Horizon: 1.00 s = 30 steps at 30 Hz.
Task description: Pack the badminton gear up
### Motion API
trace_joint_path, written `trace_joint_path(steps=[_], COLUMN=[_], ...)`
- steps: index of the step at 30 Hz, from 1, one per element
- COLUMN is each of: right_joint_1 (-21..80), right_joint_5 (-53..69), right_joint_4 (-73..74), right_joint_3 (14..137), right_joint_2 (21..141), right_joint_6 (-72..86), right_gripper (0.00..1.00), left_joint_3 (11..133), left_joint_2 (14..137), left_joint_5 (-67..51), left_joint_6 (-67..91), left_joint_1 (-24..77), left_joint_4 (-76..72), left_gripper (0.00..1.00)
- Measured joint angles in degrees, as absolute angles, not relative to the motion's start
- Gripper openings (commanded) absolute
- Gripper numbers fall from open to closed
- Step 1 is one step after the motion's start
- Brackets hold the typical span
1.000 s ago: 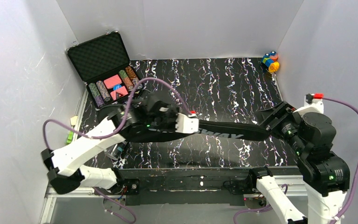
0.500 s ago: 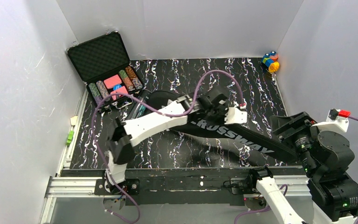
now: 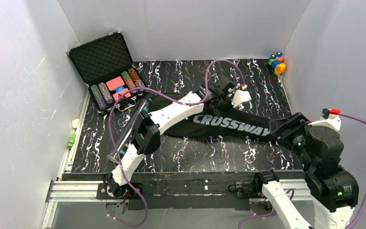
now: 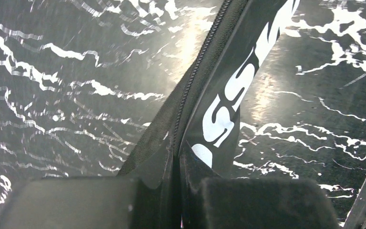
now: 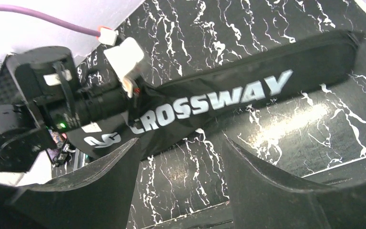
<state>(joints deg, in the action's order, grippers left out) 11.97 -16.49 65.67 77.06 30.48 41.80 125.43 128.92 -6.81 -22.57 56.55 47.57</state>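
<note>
Across the middle of the table [image 3: 181, 157] lies the black bag [image 3: 228, 125]. Its white "CROSSWAY" lettering faces up, its wide end points left and its narrow end points toward the right arm.

The left gripper [image 4: 177, 186] has its jaws pressed together on the bag's far edge. In the left wrist view, a fold of black fabric beside the zip [image 4: 202, 67] is pinched between the two dark fingers [image 4: 76, 205], with no gap showing. From above, that gripper sits over the top edge of the bag, just above the lettering.

The right gripper [image 5: 180, 148] is spread wide and holds nothing. Its two dark fingers [image 5: 276, 191] stand well apart on the near side of the bag, and between them only the marbled table and the bag's lower edge are visible. Whether a fingertip touches the fabric cannot be told. In the top view, this gripper sits at the bag's narrow end.

A long tube [image 3: 131, 126] lies slanted to the left of the bag, and the left arm crosses over it. An open poker chip case [image 3: 106, 59] stands in the far left corner, and toy blocks [image 3: 276, 63] sit in the far right corner.
</note>
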Motion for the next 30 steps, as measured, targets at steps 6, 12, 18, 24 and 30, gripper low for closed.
trace_joint_path(steps=[6, 12, 18, 24, 30], right_joint_1=[11.9, 11.9, 11.9, 11.9, 11.7], right_joint_5=[-15.3, -14.2, -14.2, -14.2, -13.7], right_joint_4=[64.2, 61.8, 60.8, 58.5, 56.4], right_joint_3=[72.8, 68.4, 66.6, 66.3, 64.4], right_joint_2=[30.7, 31.7, 34.1, 36.5, 38.3], right_joint_6=[43.0, 44.0, 44.0, 43.4, 42.8], right_gripper=[0.71, 0.73, 0.76, 0.77, 0.80], left_joint_3=[124.6, 124.2, 124.2, 124.2, 122.3], left_joint_2=[129.0, 129.0, 129.4, 130.5, 130.4], left_joint_5=[-6.5, -6.7, -9.1, -13.2, -15.3], left_joint_6=[-16.6, -9.0, -3.6, -0.6, -0.3], left_joint_1=[51.0, 49.6, 50.5, 48.2, 43.3], left_joint_4=[47.1, 46.7, 46.8, 46.6, 47.2], left_gripper=[0.00, 0.00, 0.28, 0.94, 0.98])
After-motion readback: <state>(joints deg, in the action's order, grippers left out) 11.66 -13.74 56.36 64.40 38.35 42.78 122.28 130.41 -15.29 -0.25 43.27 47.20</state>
